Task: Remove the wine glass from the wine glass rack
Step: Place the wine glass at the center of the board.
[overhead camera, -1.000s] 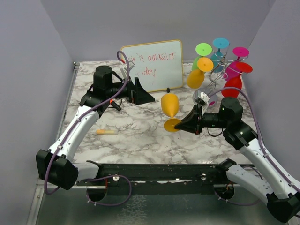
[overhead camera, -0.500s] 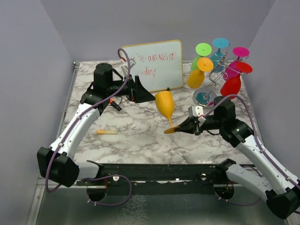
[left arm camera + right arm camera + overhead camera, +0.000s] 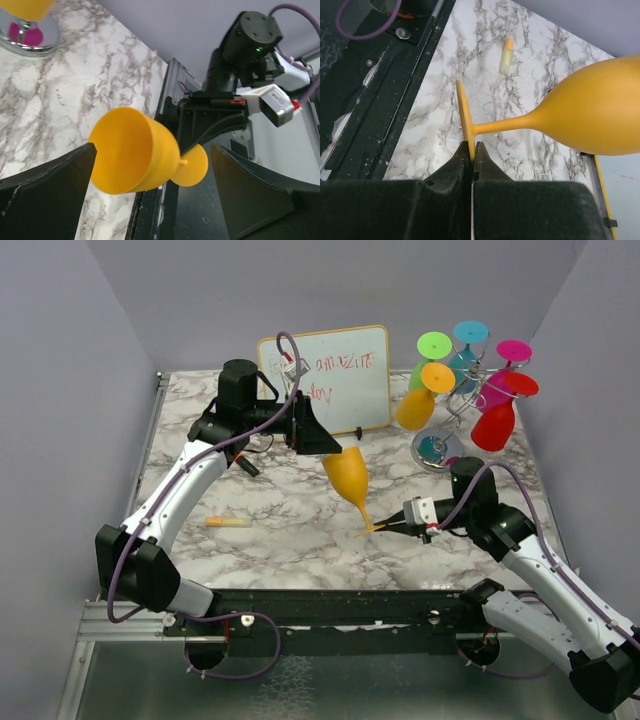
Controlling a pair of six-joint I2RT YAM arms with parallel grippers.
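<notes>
1. Front left of the marble tabletop [image 3: 290,502]: a short yellow stick [image 3: 228,522] lies flat, well apart from everything else. I cannot tell what it is.
2. The left arm [image 3: 180,490] reaches from the near-left corner toward the middle of the tabletop. The left gripper [image 3: 325,440] is spread wide.
3. In the left wrist view the glass bowl sits between the two fingers with its mouth toward the camera. The rim is just beside one finger. I cannot tell whether they touch.
4. Rear centre: a whiteboard [image 3: 340,375] stands upright behind the left gripper, with red scribbles on it.
5. The wine glass [image 3: 347,472] is yellow-orange and is off the rack, over the middle of the tabletop. It is tilted, with the bowl up and to the left at the left gripper. The stem slopes down to the right, and the foot is held well above the marble.
6. The right gripper [image 3: 385,528] comes in from the right. Its fingers [image 3: 452,172] are pressed together on the thin edge of the glass foot, pinching the disc edge-on.
7. Rear right: the rack [image 3: 462,390], made of silver wire, stands on its round shiny base. Glasses hang on it bowl-down, among them a green glass [image 3: 433,344] and a red glass [image 3: 496,422]. The rack is well apart from the pinched glass.
</notes>
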